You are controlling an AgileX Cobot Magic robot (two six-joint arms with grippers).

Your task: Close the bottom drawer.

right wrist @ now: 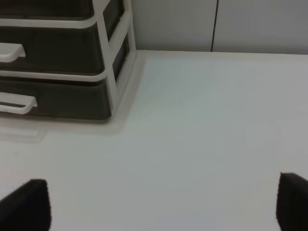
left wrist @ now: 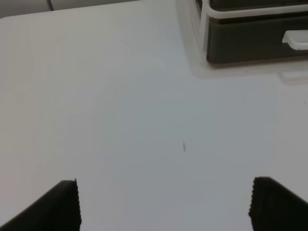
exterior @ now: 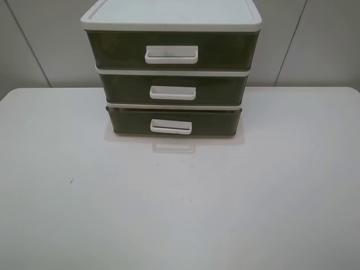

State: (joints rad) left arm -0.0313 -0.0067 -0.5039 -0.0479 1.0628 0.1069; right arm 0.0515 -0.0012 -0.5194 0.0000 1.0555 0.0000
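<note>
From up high we see the bottom drawer at the foot of the white-framed drawer unit, its front standing a little proud of the middle drawer above, long axis running side to side across the worktop, and neither arm in shot. Over to the left wrist: our left gripper has its jaws spread wide over bare worktop, and the drawer sits well ahead and off to the robot's right, only its near corner and a sliver of its white handle showing. Now the right wrist: the right gripper is spread too, with the drawer ahead and off to the left. We'd say neither arm is clearly nearer, though these cropped views make that hard to judge.
</note>
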